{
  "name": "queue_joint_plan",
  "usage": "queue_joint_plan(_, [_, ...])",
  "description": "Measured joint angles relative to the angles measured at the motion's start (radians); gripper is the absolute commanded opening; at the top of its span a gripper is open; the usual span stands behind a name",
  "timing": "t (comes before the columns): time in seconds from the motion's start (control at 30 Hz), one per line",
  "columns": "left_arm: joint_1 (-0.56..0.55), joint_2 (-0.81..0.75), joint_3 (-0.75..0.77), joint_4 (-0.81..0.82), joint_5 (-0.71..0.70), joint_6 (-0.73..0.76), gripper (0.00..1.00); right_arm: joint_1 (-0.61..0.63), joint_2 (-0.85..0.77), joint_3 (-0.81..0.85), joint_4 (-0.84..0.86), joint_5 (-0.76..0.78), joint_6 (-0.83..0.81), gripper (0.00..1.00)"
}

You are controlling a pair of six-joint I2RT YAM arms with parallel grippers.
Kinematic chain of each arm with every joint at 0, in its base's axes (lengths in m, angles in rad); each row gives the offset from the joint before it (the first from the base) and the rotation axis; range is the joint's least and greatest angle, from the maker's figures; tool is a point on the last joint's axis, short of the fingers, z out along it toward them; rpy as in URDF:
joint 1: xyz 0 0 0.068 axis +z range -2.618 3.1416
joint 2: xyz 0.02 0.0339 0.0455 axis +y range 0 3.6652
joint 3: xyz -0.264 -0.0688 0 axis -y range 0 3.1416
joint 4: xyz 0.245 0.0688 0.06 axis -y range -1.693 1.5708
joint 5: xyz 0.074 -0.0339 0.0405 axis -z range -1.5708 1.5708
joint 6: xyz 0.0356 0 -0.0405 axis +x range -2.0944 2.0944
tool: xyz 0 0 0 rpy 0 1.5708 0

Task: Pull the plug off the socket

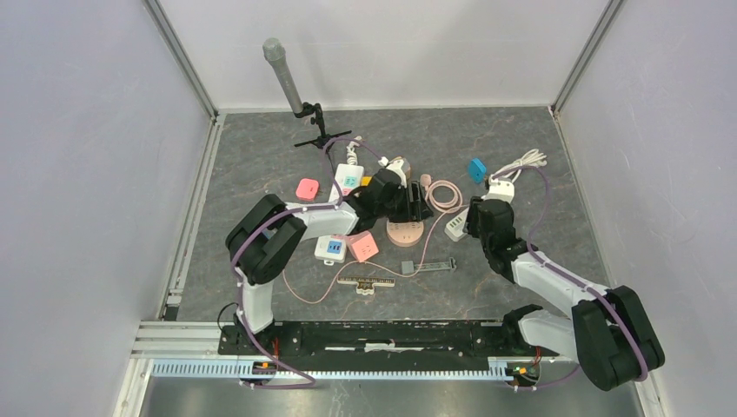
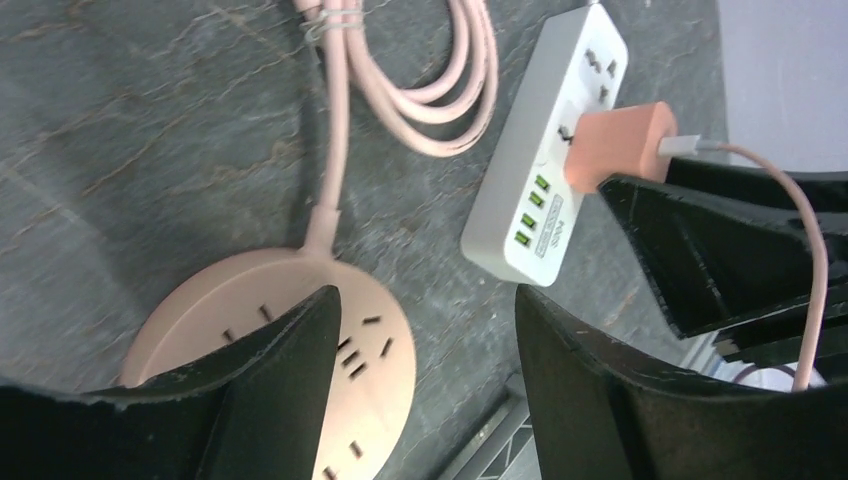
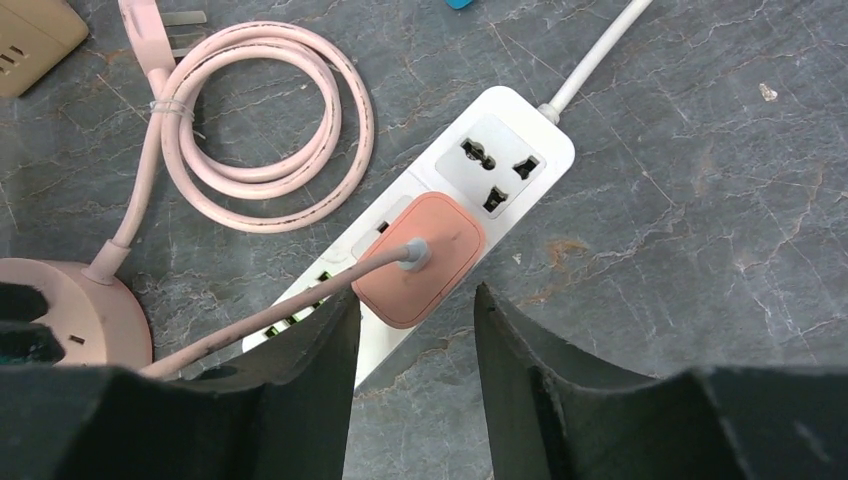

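Note:
A white power strip [image 3: 505, 150] lies on the grey table, with a salmon-pink plug [image 3: 420, 262] seated in it and a pink cable leaving its top. My right gripper [image 3: 415, 305] is open, just above and beside the plug, its fingers not touching it. In the left wrist view the strip [image 2: 540, 160] and plug [image 2: 615, 140] lie to the right, with the right gripper's black fingers [image 2: 720, 250] next to the plug. My left gripper [image 2: 425, 300] is open and empty over the edge of a round pink socket [image 2: 250, 300]. In the top view the right gripper is at the strip [image 1: 456, 228] and the left one over the round pink socket.
A coiled pink cable [image 3: 260, 120] lies left of the strip. Around it stand a microphone on a stand [image 1: 287, 78], a pink box [image 1: 307, 188], white-and-blue adapters [image 1: 330, 248], a pink cube [image 1: 363, 247], a blue item [image 1: 477, 168] and a grey bar [image 1: 430, 265].

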Motion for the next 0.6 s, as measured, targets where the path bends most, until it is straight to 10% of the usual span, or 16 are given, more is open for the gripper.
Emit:
queue_joint_plan(0.17, [0.000, 0.061, 0.050, 0.046, 0.058, -0.035, 0.69, 0.000, 0.002, -0.021, 0.047, 0.008, -0.001, 0.61])
queue_joint_plan(0.6, [-0.004, 0.194, 0.166, 0.066, 0.188, -0.054, 0.63, -0.001, 0.044, -0.021, 0.092, 0.029, 0.000, 0.15])
